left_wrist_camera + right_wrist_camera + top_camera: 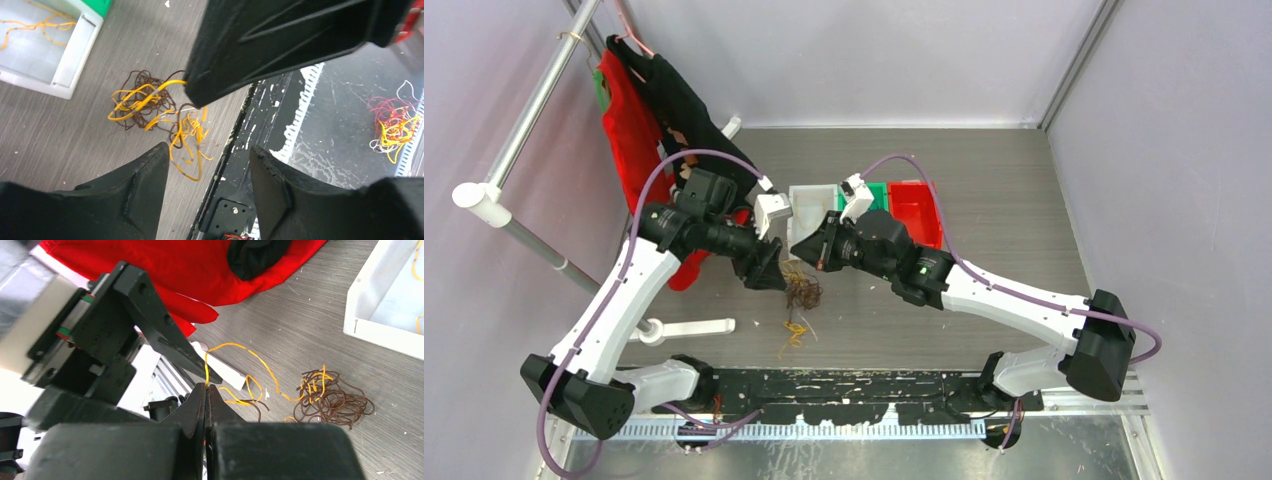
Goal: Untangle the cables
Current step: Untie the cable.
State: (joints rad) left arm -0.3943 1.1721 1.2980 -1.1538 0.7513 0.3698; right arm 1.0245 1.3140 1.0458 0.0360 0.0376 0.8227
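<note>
The cables (803, 293) lie on the grey table between the two arms as a small tangle of dark brown and yellow-orange strands (145, 102). My right gripper (206, 386) is shut on one yellow strand (235, 347), which arcs from its tips down to the brown loops (330, 397). From above, the right gripper (796, 247) hangs just over the tangle. My left gripper (772, 275) sits close beside it on the left. Its fingers (145, 185) stand apart around the left gripper (207, 150), with table, base plate and loose yellow strands showing between them.
A white bin (809, 205) holding loose yellow strands (40, 25) stands behind the tangle, with a green bin (879, 192) and a red bin (916, 212) to its right. Red and black garments (629, 130) hang on a rack at the left. Another red-yellow-white tangle (395, 120) lies by the near rail.
</note>
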